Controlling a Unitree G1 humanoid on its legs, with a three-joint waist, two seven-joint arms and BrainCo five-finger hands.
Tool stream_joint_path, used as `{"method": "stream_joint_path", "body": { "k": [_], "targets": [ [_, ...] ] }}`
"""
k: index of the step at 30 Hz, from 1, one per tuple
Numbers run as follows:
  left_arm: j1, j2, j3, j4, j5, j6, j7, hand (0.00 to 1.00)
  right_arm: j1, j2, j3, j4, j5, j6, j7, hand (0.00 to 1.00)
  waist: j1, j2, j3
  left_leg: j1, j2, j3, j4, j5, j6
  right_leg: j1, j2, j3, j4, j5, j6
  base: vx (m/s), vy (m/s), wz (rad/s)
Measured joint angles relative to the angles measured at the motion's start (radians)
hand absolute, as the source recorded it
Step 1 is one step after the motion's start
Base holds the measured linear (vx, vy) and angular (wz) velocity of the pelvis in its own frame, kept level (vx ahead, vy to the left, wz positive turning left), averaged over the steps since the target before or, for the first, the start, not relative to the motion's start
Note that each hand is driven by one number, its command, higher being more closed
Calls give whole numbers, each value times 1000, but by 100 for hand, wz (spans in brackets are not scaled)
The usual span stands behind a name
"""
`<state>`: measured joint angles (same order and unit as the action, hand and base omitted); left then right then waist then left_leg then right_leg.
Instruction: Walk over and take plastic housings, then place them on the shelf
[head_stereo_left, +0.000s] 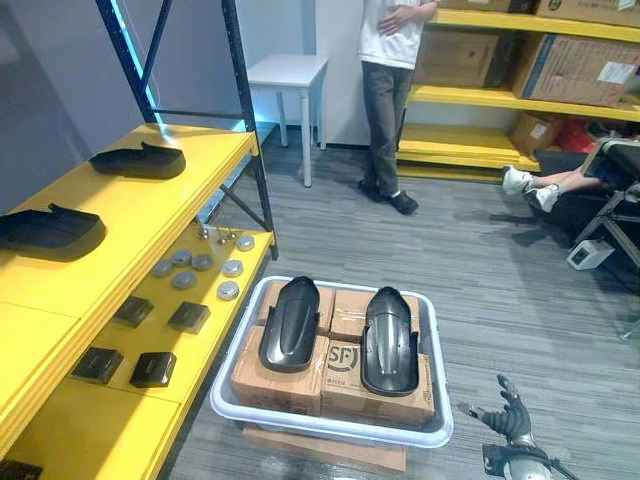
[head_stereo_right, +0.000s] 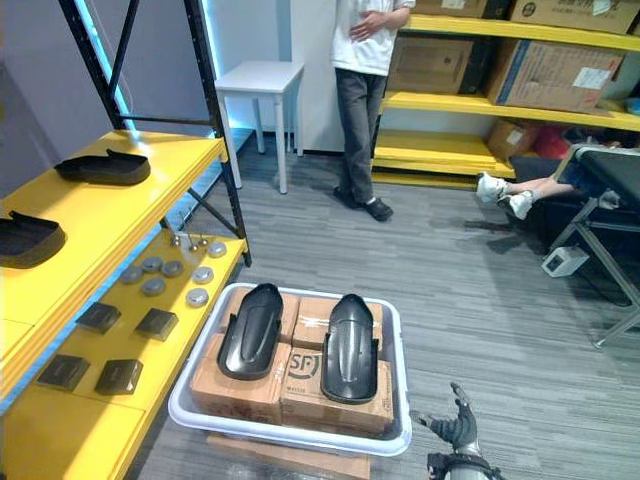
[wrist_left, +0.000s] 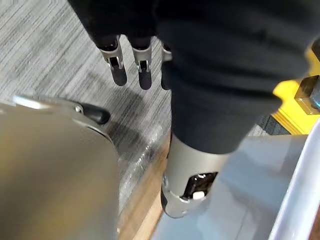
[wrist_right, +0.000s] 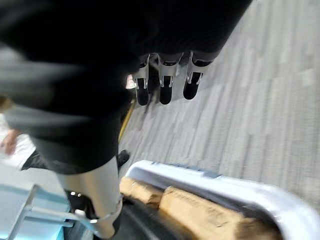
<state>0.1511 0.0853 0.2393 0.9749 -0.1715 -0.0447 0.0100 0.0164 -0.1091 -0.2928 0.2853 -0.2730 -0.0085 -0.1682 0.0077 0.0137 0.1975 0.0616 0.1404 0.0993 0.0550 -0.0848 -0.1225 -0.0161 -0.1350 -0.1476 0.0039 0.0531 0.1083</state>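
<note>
Seeing my right hand (head_stereo_left: 512, 415) low beside white tray (head_stereo_left: 330, 428), fingers spread, empty. Left hand (wrist_left: 142, 65) over floor, fingers straight, holding nothing. Left housing (head_stereo_left: 290, 322), right housing (head_stereo_left: 390, 342) lie side by side atop cardboard boxes (head_stereo_left: 345, 310) in tray. Far shelf housing (head_stereo_left: 140, 160), near shelf housing (head_stereo_left: 50, 232) on yellow shelf (head_stereo_left: 130, 215).
</note>
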Motion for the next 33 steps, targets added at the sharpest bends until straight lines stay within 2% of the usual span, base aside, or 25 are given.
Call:
{"method": "stream_joint_path", "body": {
  "k": [4,7,9,13,17,21,22,25,33],
  "targets": [
    [-76,14,-36,-24,-3,-10,33,0,-265,-19,-2,50,-12,19,-109,0,18,0,136,-150,-2,-50,105,-1,0,-81,-6,-29,3,36,-12,-149,17,24],
    [-135,24,-82,-44,-22,-19,58,0,-474,-82,0,135,-10,41,-168,0,48,17,217,-238,2,-71,164,-1,0,-134,-2,-37,8,58,-18,-166,6,13],
    [-160,28,-115,-51,-42,-24,73,0,-585,-132,5,206,-8,54,-202,0,67,24,228,-298,2,-78,194,-4,2,-186,-3,-36,25,64,-20,-151,27,6],
    [-212,39,-163,-38,-72,-40,96,0,-810,-249,43,402,15,74,-256,0,84,30,243,-397,2,-88,261,-18,12,-268,-5,-33,61,69,-22,-77,49,1],
    [-270,44,-201,-10,-83,-50,119,0,-953,-331,79,580,58,85,-275,0,93,36,249,-491,1,-104,316,-25,14,-345,-7,-37,94,71,-23,-53,36,5],
    [-324,40,-235,14,-118,-58,139,0,-1035,-371,80,758,74,107,-274,0,109,60,265,-569,6,-120,382,-44,19,-397,-3,-44,114,77,-25,-51,28,2],
    [-341,40,-236,29,-125,-61,146,0,-1045,-372,82,805,76,116,-266,100,110,67,268,-603,10,-128,418,-56,20,-418,0,-46,128,77,-25,-54,35,-3],
    [-370,38,-236,44,-162,-61,159,0,-1054,-382,100,839,76,123,-259,100,115,70,272,-670,19,-134,486,-81,26,-467,5,-47,159,76,-25,-65,29,-7],
    [-404,37,-236,68,-192,-58,161,0,-1080,-406,118,897,63,133,-215,100,107,71,274,-682,18,-135,504,-90,38,-482,0,-45,189,74,-23,-56,-15,-1]
  ]
}}
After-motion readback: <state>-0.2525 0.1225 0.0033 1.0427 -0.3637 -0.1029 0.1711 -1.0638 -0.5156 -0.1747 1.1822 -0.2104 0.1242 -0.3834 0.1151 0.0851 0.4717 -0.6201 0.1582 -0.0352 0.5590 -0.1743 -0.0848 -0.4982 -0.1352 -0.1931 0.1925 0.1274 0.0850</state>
